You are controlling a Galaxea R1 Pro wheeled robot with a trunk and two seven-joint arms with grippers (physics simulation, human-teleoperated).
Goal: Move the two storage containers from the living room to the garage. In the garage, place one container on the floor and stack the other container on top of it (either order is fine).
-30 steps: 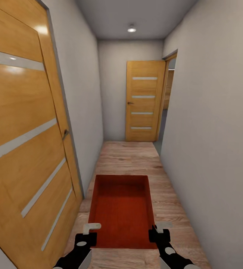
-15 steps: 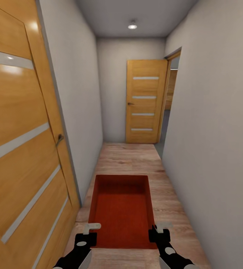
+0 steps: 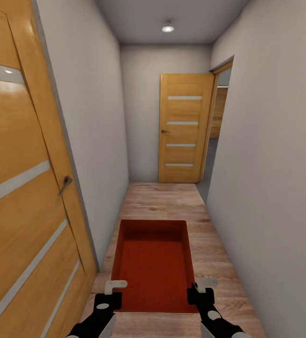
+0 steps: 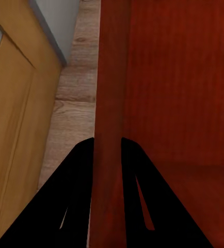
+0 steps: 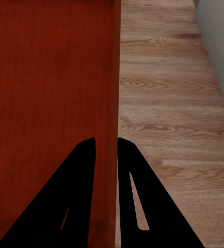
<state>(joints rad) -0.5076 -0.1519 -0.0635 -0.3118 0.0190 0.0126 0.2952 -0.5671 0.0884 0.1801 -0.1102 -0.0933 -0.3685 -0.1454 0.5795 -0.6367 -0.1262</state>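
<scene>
One orange-red open-topped storage container (image 3: 155,267) hangs in front of me over light wood planks in a narrow hallway. My left gripper (image 3: 115,287) is shut on its left wall, and the left wrist view has the thin wall pinched between the black fingers of the left gripper (image 4: 108,140), the container's inside (image 4: 179,77) beside it. My right gripper (image 3: 200,286) is shut on the right wall; in the right wrist view the right gripper (image 5: 106,139) clamps that wall, with the container (image 5: 50,77) beside it. The other container, the living room and the garage are out of view.
A closed wooden door (image 3: 26,188) with pale stripes stands close on my left. A similar door (image 3: 183,126) stands open at the hall's far end beside a doorway (image 3: 218,122) in the right wall. White walls close in on both sides, with wood planks (image 3: 164,202) ahead.
The camera has moved forward along the hallway, so the left door has slid out toward the picture's left edge. Both grippers hold the container as before.
</scene>
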